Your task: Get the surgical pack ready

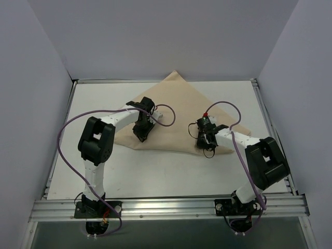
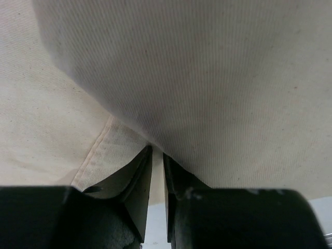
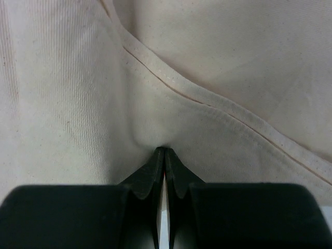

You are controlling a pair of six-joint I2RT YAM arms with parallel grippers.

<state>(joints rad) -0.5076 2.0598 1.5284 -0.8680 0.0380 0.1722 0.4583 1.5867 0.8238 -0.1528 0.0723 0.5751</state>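
Observation:
The large beige cloth (image 1: 179, 106) lies spread on the white table, one corner pointing to the back. My left gripper (image 1: 141, 136) is at the cloth's front left edge, shut on a fold of it. In the left wrist view the cloth (image 2: 207, 78) fills the frame and runs down between the nearly closed jaws (image 2: 157, 151). My right gripper (image 1: 202, 144) is at the front right edge, shut on the cloth. In the right wrist view a hemmed edge (image 3: 218, 106) crosses above the shut gripper (image 3: 165, 150). No other object is seen on the table.
The white table (image 1: 155, 174) has raised metal rails at the left (image 1: 61, 145), right (image 1: 270, 124) and front (image 1: 166, 207). Grey walls enclose the back and sides. Purple cables loop off both arms.

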